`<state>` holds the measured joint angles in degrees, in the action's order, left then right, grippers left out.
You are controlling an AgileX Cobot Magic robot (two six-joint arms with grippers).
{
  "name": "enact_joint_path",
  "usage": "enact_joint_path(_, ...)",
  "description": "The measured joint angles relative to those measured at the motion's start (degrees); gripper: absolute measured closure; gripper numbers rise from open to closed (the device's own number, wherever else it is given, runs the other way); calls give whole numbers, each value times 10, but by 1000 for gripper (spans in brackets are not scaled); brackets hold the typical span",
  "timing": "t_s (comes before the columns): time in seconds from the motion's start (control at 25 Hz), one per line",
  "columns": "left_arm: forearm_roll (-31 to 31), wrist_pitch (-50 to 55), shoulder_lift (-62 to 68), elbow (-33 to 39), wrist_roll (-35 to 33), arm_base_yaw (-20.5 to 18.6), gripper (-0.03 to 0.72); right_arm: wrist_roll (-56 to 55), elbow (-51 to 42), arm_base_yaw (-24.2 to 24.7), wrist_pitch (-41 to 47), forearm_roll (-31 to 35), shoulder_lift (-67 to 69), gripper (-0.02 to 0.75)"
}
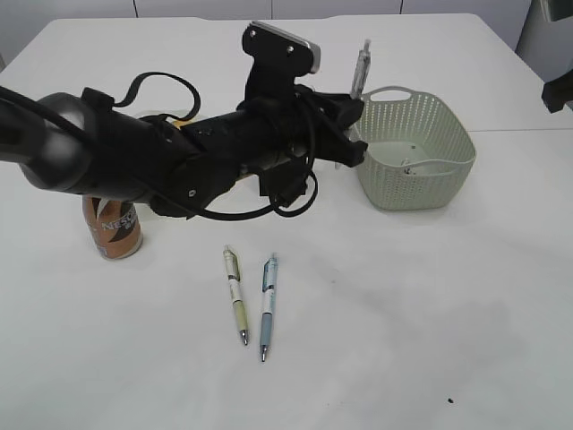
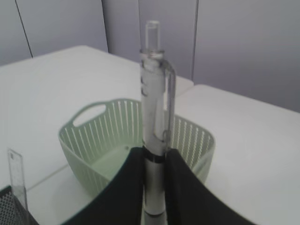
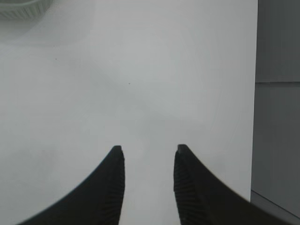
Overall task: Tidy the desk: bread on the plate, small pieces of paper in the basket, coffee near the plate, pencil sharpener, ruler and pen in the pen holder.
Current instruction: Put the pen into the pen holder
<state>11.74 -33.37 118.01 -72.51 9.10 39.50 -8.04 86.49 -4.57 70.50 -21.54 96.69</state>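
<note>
My left gripper (image 2: 154, 159) is shut on a clear grey pen (image 2: 154, 108) and holds it upright. In the exterior view that pen (image 1: 360, 70) sticks up beside the left rim of the pale green basket (image 1: 452, 125), at my left gripper (image 1: 356, 112). Small paper pieces (image 1: 416, 167) lie in the basket. Two more pens, a yellow-green one (image 1: 235, 295) and a blue one (image 1: 268, 306), lie side by side on the table. A coffee can (image 1: 114, 227) stands at the left. A clear ruler (image 2: 16, 176) stands in a black mesh pen holder (image 2: 11, 208). My right gripper (image 3: 147, 152) is open and empty over bare table.
The left arm (image 1: 179, 152) stretches across the middle of the exterior view and hides what lies behind it. The basket also shows in the left wrist view (image 2: 84, 140), and its rim in the right wrist view (image 3: 21, 9). The table's right edge (image 3: 257, 93) is near my right gripper.
</note>
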Motion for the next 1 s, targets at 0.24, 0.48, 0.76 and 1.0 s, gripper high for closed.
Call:
enact_joint_path(0.24,2,-67,0,-3,-1,-32,623,0,0,0,0,0,0,446)
enact_joint_path(0.48,2,-75,4,-45,-4,-70,622,0,0,0,0,0,0,446)
enact_joint_path(0.76,3,-62,29,-96,-4,-83,622,0,0,0,0,0,0,446)
enact_joint_path(1.0,3,-52,58,-110,-4,-99,622,0,0,0,0,0,0,446)
